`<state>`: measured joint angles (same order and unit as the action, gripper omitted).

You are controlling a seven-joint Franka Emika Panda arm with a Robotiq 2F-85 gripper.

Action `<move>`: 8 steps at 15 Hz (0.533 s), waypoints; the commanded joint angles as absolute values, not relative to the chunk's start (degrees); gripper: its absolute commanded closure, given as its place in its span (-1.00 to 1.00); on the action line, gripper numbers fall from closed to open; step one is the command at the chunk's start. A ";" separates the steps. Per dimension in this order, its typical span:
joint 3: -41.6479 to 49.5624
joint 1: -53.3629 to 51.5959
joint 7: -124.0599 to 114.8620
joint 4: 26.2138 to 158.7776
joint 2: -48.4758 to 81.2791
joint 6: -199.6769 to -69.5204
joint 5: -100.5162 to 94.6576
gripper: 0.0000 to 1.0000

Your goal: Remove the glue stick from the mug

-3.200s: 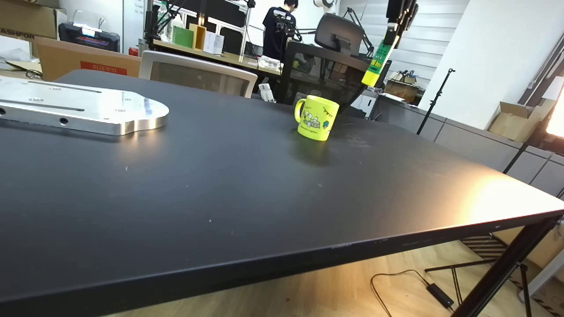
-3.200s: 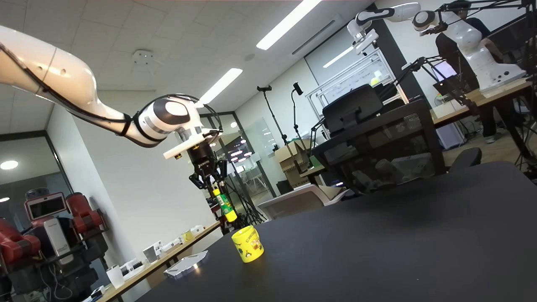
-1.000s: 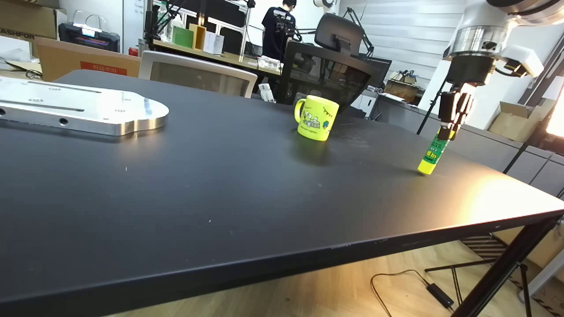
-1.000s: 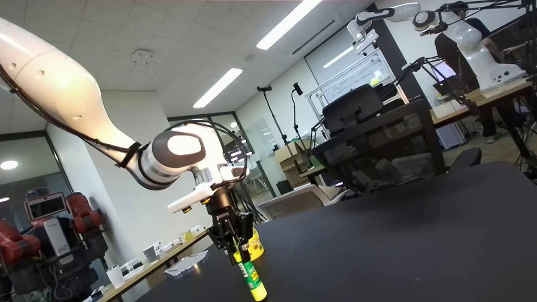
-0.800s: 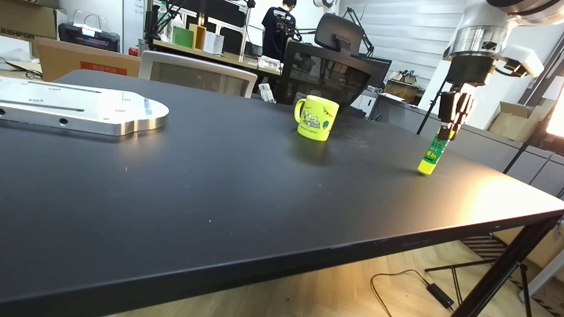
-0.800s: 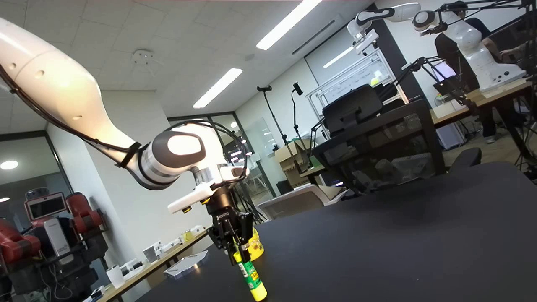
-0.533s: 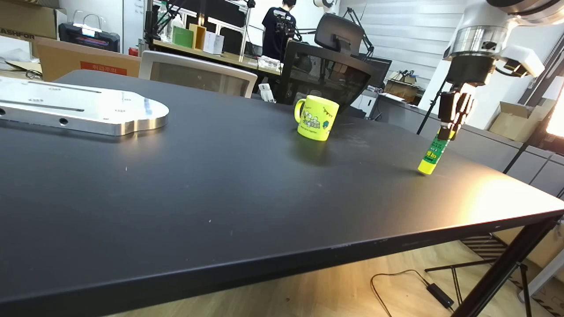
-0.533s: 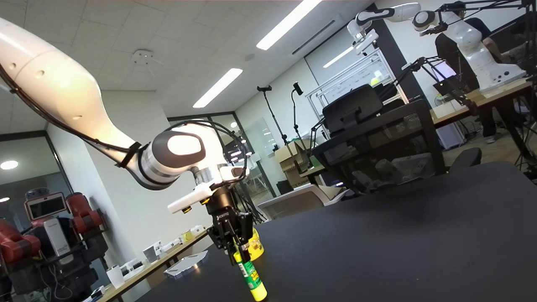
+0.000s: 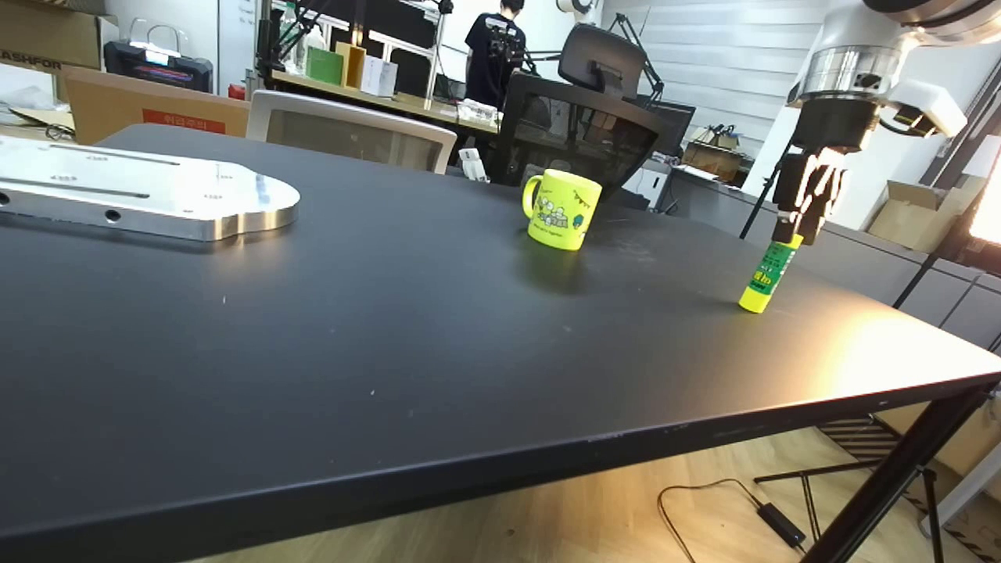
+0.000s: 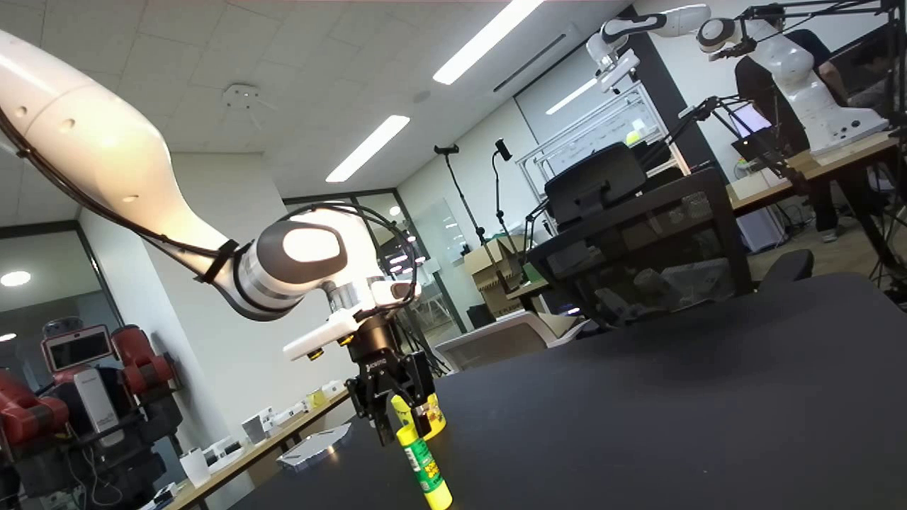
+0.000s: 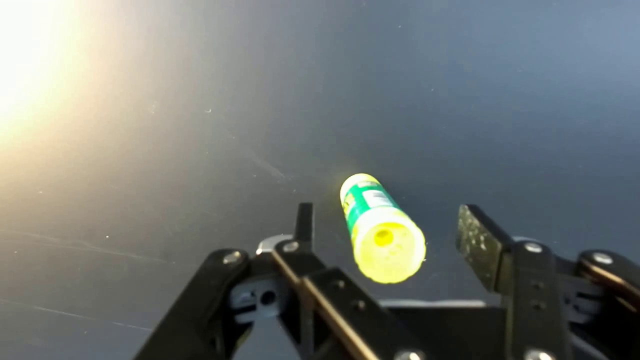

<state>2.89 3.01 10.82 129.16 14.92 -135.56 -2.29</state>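
The gripper [image 11: 386, 217] is spread, with clearance on each side of the glue stick [image 9: 769, 274]. The glue stick stands on the table [image 9: 375, 328], inside its edge; free surface separates it from the mug [image 9: 561, 209].

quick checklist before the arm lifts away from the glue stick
1. The end effector open: ok, jaws well apart.
2. Jaws clear of the glue stick: ok, a gap shows on both sides in the wrist view.
3. The glue stick out of the mug: ok.
4. The glue stick standing on the table: ok, on its end.
5. The mug upright, apart from the glue stick: ok.
6. The glue stick staying up during the lift: cannot tell.
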 commanded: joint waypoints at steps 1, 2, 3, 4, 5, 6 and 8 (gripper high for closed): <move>2.60 3.34 9.58 129.06 15.01 -136.17 -2.20 -1.00; 2.25 3.37 10.25 129.92 12.92 -135.28 -1.59 -1.00; 2.23 3.30 10.31 130.54 11.89 -135.25 -1.71 -1.00; 2.16 3.22 10.33 131.26 10.71 -135.47 -1.84 -1.00; 2.13 3.14 10.26 131.73 9.75 -135.51 -2.01 -1.00; 2.08 3.10 10.36 131.96 9.03 -135.53 -2.01 -1.00; 2.17 3.06 10.53 132.25 7.96 -134.42 -2.40 -1.00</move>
<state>2.42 2.93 10.93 129.86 11.59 -135.48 -2.21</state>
